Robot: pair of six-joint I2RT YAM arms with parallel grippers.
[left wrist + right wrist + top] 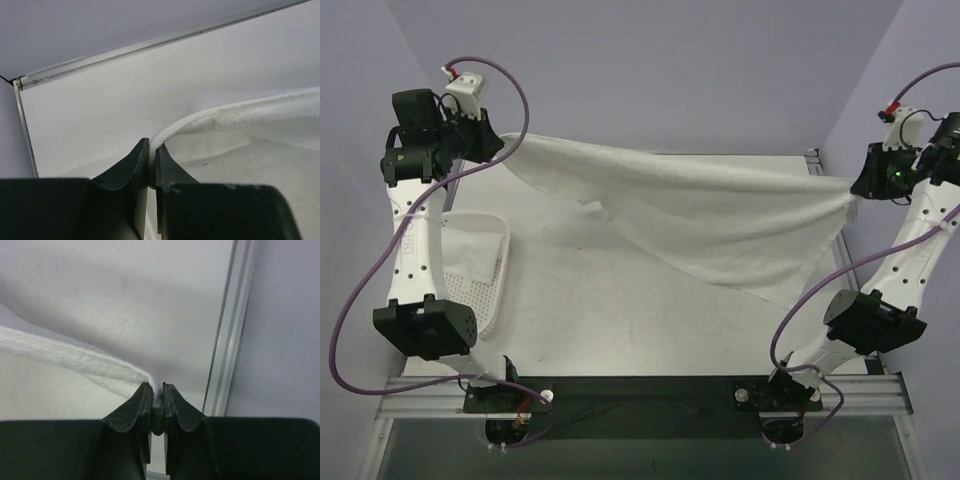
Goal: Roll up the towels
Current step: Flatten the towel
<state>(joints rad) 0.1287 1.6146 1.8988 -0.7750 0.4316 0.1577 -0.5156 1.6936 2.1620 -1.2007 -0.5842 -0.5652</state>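
Observation:
A white terry towel (700, 215) hangs stretched across the back of the table, held up by its two upper corners. My left gripper (498, 143) is shut on the towel's left corner; in the left wrist view the hem (235, 115) curves down into the closed fingers (170, 167). My right gripper (857, 187) is shut on the right corner, and the right wrist view shows the fluffy edge (75, 362) pinched between the fingertips (142, 400). The towel's lower edge sags toward the tabletop at the right. Another white towel (460, 262) lies in the basket.
A white perforated plastic basket (492, 290) stands at the left beside the left arm. The table's metal rail (232, 340) runs close to the right gripper. Purple cables loop around both arms. The lilac walls close in behind and at both sides.

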